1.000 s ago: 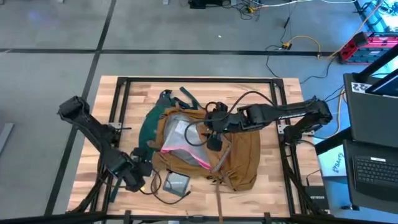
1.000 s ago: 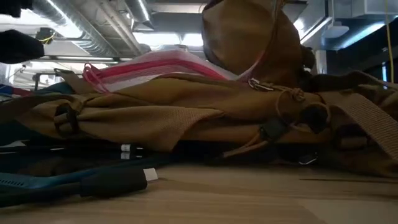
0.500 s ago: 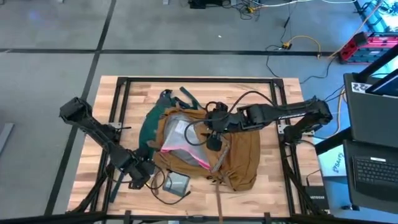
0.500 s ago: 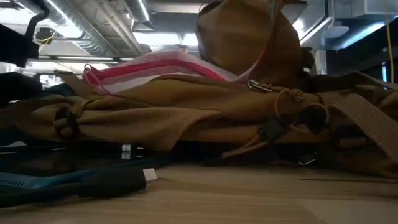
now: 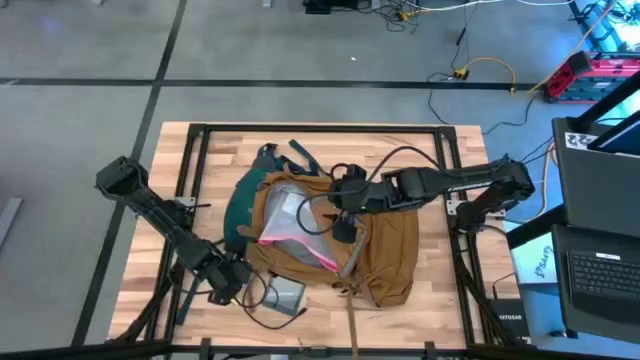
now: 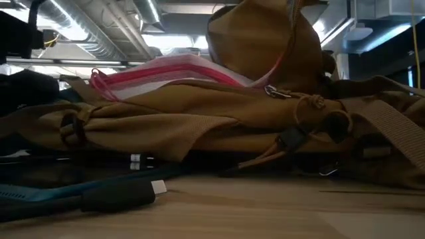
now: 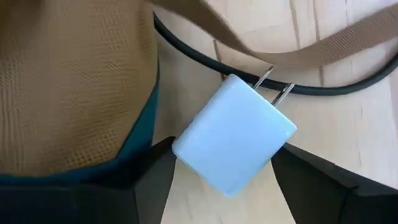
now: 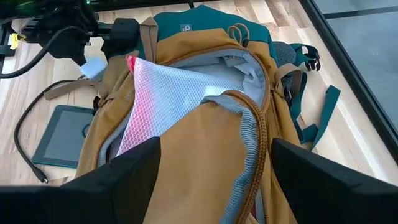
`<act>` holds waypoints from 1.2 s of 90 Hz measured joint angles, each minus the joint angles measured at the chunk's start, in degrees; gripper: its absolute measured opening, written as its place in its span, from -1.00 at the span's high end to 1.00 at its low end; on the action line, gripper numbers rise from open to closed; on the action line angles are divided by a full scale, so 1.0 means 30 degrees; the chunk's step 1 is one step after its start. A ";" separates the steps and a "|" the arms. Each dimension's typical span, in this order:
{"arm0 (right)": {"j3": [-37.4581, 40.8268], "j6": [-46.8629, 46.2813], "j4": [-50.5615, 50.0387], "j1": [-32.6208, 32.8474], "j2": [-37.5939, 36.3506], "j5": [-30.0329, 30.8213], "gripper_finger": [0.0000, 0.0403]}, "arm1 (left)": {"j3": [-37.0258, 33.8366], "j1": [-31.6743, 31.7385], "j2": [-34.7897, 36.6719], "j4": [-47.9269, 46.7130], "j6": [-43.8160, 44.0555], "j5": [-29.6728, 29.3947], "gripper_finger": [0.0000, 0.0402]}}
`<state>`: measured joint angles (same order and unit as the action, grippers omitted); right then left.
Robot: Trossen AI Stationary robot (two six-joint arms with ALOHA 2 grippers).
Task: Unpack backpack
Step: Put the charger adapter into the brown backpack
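The tan-brown backpack (image 5: 330,235) lies on its teal back panel in the middle of the table, its top opening unzipped. A clear mesh pouch with a pink edge (image 8: 168,93) sticks out of the opening. My right gripper (image 5: 345,228) is over the backpack's middle, shut on its tan front panel, which stands raised (image 6: 259,40). My left gripper (image 5: 228,281) is at the backpack's near left corner, shut on a white plug-in charger (image 7: 233,143) next to the teal base (image 7: 140,143). My left gripper pinches the white charger by two opposite corners between its two fingers. The charger's two metal prongs (image 7: 273,87) point away from the gripper. It is held clear above the black cable and the wood. My right gripper holds the backpack's tan front panel (image 8: 211,143) beside the open zipper edge (image 8: 255,143), gathered between its two fingers. The fingers come from above, slanting from the table's right. The panel is pulled up off the pouch, while the backpack's body stays on the table.
A dark tablet (image 5: 285,293) lies flat on the wood near the front edge, beside the backpack. A black cable (image 5: 255,305) loops around it, and one plug end lies in front (image 6: 123,194). Teal straps (image 5: 295,155) trail toward the far edge. Bare wood shows at the table's right.
My left gripper has moved a little toward the table's right, closer to the backpack's near left corner, keeping the white charger in its hold. The raised front panel has shifted slightly in my right gripper's hold.
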<state>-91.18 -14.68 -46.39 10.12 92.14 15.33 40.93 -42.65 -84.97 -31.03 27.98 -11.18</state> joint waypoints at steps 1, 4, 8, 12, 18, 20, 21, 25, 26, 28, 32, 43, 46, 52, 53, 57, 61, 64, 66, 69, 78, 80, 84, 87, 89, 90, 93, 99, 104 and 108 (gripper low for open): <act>0.0000 0.0000 0.0000 0.0005 0.0000 -0.0005 -0.43 | 0.0000 0.0000 0.0000 0.0003 -0.0111 -0.0041 -0.23; 0.0000 0.0000 0.0000 -0.0002 0.0000 -0.0026 -0.43 | 0.0000 0.0000 0.0000 0.0014 -0.0503 -0.0146 -0.23; 0.0000 0.0000 0.0000 -0.0002 0.0000 -0.0090 -0.43 | 0.0000 0.0000 0.0000 0.0083 -0.0921 -0.0256 -0.23; 0.0000 0.0000 0.0000 -0.0002 0.0000 -0.0114 -0.43 | 0.0000 0.0000 0.0000 0.0239 -0.1253 -0.0371 -0.23; 0.0000 0.0000 0.0000 -0.0002 0.0000 -0.0115 -0.43 | 0.0001 0.0000 0.0001 0.0512 -0.1787 -0.0443 -0.23; 0.0000 0.0000 0.0000 -0.0002 0.0000 -0.0116 -0.43 | 0.0002 0.0000 0.0001 0.0591 -0.1916 -0.0451 -0.23; 0.0000 0.0000 0.0000 -0.0002 0.0000 -0.0116 -0.43 | 0.0003 0.0000 0.0002 0.0630 -0.1981 -0.0456 -0.23; 0.0000 0.0000 0.0000 -0.0002 0.0000 -0.0117 -0.43 | 0.0006 0.0000 0.0003 0.0786 -0.2239 -0.0473 -0.23; 0.0000 0.0000 0.0000 -0.0002 0.0000 -0.0118 -0.43 | 0.0006 0.0000 0.0003 0.0825 -0.2304 -0.0477 -0.23; 0.0000 0.0000 0.0000 -0.0002 0.0000 -0.0118 -0.43 | 0.0008 0.0000 0.0004 0.0904 -0.2433 -0.0486 -0.23; 0.0000 0.0000 0.0000 -0.0002 0.0000 -0.0119 -0.43 | 0.0010 0.0000 0.0005 0.1060 -0.2692 -0.0503 -0.23; 0.0000 -0.0007 0.0007 -0.0002 0.0000 -0.0121 -0.43 | -0.0041 0.0000 0.0007 0.1291 -0.3115 -0.0456 -0.21; 0.0000 -0.0014 0.0000 0.0004 0.0000 -0.0121 -0.43 | -0.0135 0.0006 0.0017 0.1289 -0.3115 -0.0306 -0.20; 0.0000 -0.0017 0.0000 -0.0002 0.0000 -0.0121 -0.43 | -0.0487 0.0012 0.0022 0.1422 -0.2997 0.0129 -0.20; 0.0000 -0.0015 0.0000 -0.0002 0.0000 -0.0121 -0.43 | -0.0556 0.0022 0.0022 0.1467 -0.2953 0.0207 -0.19; 0.0000 -0.0015 0.0000 -0.0002 0.0000 -0.0121 -0.43 | -0.0846 0.0040 0.0048 0.1877 -0.2877 0.0451 -0.19; 0.0000 -0.0015 0.0000 0.0002 0.0000 -0.0121 -0.43 | -0.1122 0.0044 0.0103 0.2239 -0.2858 0.0541 -0.19; 0.0000 -0.0015 -0.0004 -0.0002 0.0000 -0.0121 -0.43 | -0.1231 0.0044 0.0109 0.2375 -0.2823 0.0576 -0.19; 0.0000 -0.0015 0.0000 0.0003 0.0000 -0.0121 -0.43 | -0.1255 0.0044 0.0109 0.2368 -0.2758 0.0593 -0.19; 0.0000 -0.0015 0.0000 -0.0002 0.0000 -0.0121 -0.43 | -0.1268 0.0042 0.0108 0.2331 -0.2543 0.0590 -0.19; 0.0000 -0.0015 0.0000 -0.0002 0.0000 -0.0121 -0.43 | -0.1249 0.0013 0.0096 0.2420 -0.2478 0.0606 -0.18; 0.0000 -0.0015 0.0000 -0.0002 0.0000 -0.0115 -0.43 | -0.1239 -0.0009 0.0087 0.2475 -0.2529 0.0612 -0.18; 0.0000 -0.0015 0.0000 -0.0002 0.0000 -0.0121 -0.43 | -0.1244 -0.0056 0.0080 0.2603 -0.2692 0.0606 -0.18; 0.0000 -0.0015 0.0000 -0.0002 0.0000 -0.0121 -0.43 | -0.1257 -0.0058 0.0071 0.2718 -0.2877 0.0606 -0.18; 0.0000 -0.0015 0.0000 -0.0002 0.0000 -0.0116 -0.43 | -0.1266 -0.0058 0.0066 0.2803 -0.2964 0.0606 -0.18; 0.0000 -0.0015 0.0000 -0.0002 0.0000 -0.0114 -0.43 | -0.1268 -0.0058 0.0063 0.2843 -0.2979 0.0606 -0.18; 0.0000 -0.0015 0.0000 -0.0002 0.0000 -0.0121 -0.43 | -0.1268 -0.0058 0.0051 0.2914 -0.2976 0.0606 -0.18; 0.0000 -0.0015 0.0000 -0.0002 0.0000 -0.0121 -0.43 | -0.1268 -0.0066 0.0058 0.2933 -0.2918 0.0604 -0.18; 0.0000 -0.0015 0.0000 -0.0002 0.0000 -0.0116 -0.43 | -0.1268 -0.0066 0.0051 0.2952 -0.2881 0.0588 -0.18; 0.0000 -0.0015 0.0000 -0.0002 0.0000 -0.0121 -0.43 | -0.1268 -0.0066 0.0050 0.2971 -0.2872 0.0568 -0.17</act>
<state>-91.18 -14.72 -46.39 10.11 92.14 14.96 37.12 -42.85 -84.82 -22.11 19.36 -9.48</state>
